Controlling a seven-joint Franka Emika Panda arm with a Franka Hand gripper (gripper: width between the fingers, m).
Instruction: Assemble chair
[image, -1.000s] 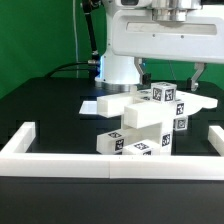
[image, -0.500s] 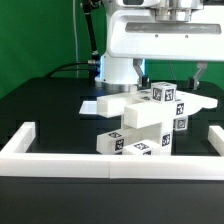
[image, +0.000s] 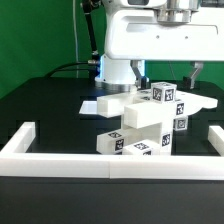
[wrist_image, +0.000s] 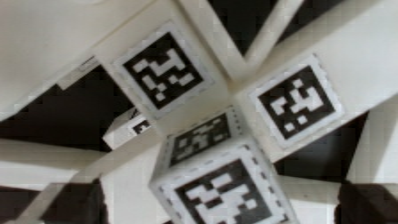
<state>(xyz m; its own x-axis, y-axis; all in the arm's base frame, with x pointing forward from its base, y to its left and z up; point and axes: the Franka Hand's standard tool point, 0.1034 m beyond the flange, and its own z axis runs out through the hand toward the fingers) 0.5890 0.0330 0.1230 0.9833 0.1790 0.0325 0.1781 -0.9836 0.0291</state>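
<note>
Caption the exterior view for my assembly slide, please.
Open gripper hangs above the partly assembled white chair, inside the white border wall.

Your exterior cam sits low, just outside the white border wall (image: 60, 150), facing across the black table (image: 50, 105) toward the arm's base, w/ the stacked chair parts (image: 150, 120) mid-frame at moderate range. Your wrist cam hangs close over those same parts, so near that the tagged blocks (wrist_image: 222, 170) fill the frame, slightly blurred. Both views share the tagged pile.
</note>
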